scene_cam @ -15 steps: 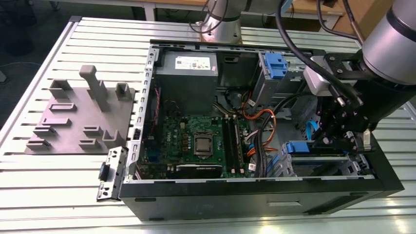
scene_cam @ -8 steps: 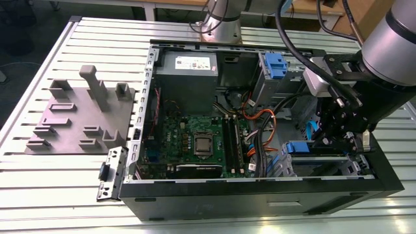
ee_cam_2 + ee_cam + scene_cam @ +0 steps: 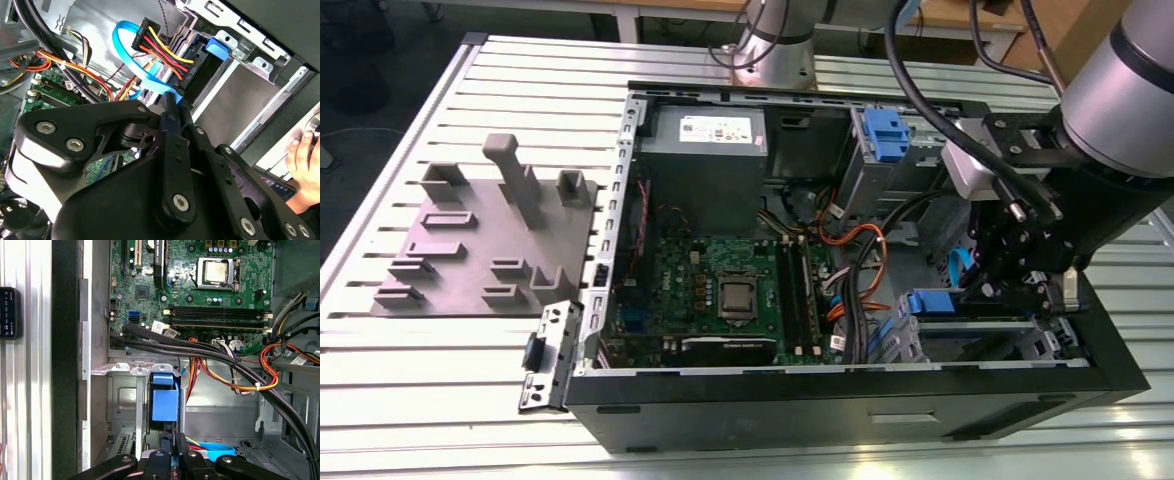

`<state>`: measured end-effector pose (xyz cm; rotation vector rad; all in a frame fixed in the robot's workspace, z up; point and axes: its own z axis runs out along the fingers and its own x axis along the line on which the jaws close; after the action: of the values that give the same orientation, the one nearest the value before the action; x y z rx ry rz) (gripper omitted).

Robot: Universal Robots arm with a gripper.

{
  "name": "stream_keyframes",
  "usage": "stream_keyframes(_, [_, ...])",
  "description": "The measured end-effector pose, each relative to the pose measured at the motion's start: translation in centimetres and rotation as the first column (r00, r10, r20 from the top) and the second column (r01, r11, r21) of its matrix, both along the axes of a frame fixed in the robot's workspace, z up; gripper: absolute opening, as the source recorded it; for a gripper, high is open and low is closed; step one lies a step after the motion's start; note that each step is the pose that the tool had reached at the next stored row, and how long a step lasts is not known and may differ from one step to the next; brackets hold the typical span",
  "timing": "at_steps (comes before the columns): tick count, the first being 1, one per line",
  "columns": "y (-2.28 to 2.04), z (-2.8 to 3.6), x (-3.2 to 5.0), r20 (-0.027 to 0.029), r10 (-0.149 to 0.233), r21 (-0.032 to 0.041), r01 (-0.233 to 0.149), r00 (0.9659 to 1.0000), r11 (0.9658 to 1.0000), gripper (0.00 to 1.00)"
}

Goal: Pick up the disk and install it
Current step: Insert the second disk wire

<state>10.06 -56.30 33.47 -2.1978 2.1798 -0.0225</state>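
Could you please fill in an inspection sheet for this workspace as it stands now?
Surface: slatted metal table carrying an open computer case.
Job's things: the disk, blue bracket showing, stands on edge in the drive cage at the case's corner.
Clutter: grey fixture block on the table, to the exterior view's left of the case.
Grippers: the gripper is down inside the case, right at the disk's bracket.
Cables: orange, red and yellow wires and a black cable bundle run beside the cage; a blue flat cable loops near the gripper.
Surroundings: a person's hand close to the case.
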Motion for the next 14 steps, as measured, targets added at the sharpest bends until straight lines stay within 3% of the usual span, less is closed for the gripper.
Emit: stream_keyframes(14, [0.0,0.14,0.0,0.0,0.0,0.0002,0.0,1.0,1.0,0.16])
